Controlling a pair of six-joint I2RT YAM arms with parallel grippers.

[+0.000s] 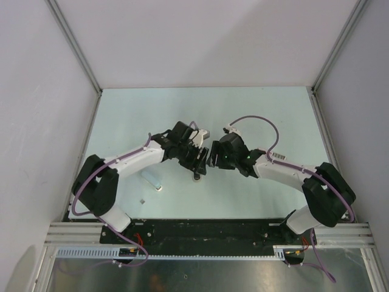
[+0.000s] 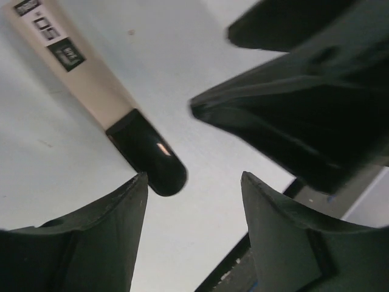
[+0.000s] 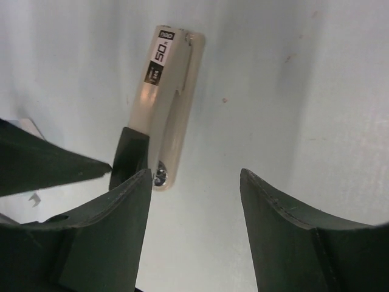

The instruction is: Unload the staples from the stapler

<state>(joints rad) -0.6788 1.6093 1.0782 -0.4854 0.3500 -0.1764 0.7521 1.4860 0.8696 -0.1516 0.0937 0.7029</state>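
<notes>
The stapler (image 3: pixel 164 103) lies flat on the pale table. It is a slim cream body with a "50" label, a black rear end and a silvery rivet. In the left wrist view it (image 2: pixel 91 85) runs from the upper left down to its black end by my left finger. My left gripper (image 2: pixel 194 182) is open and empty, just beside that black end. My right gripper (image 3: pixel 196 176) is open and empty, with the stapler's rear at its left finger. In the top view both grippers, left (image 1: pixel 197 159) and right (image 1: pixel 213 159), meet tip to tip and hide most of the stapler.
A short pale blue-white block (image 1: pixel 152 180) lies left of the grippers, with a tiny grey piece (image 1: pixel 141 201) nearer the front. Enclosure walls stand at the left, back and right. A black rail (image 1: pixel 200 231) runs along the near edge.
</notes>
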